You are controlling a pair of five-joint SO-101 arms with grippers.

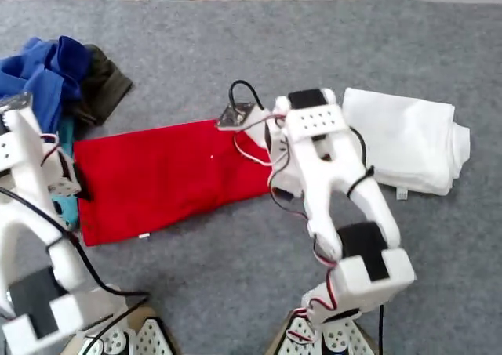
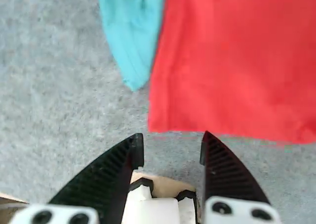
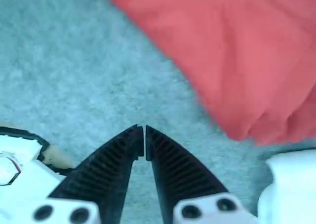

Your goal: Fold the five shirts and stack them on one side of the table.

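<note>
At centre I logged red shirt [image 1: 157, 179] flat | left gripper [image 2: 172, 135] parted | right gripper [image 3: 144, 128] clenched, empty | overhead: white shirt [image 1: 400, 139] folded.

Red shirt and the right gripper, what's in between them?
Nothing but bare grey table cover lies between the shut right gripper and the red shirt; the right wrist view shows that.

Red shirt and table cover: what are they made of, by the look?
Red shirt: likely thin knit fabric, matte; it lies flat with soft wrinkles. Table cover: probably grey felt or short-pile carpet, matte; fuzzy, mottled fibres show.
</note>
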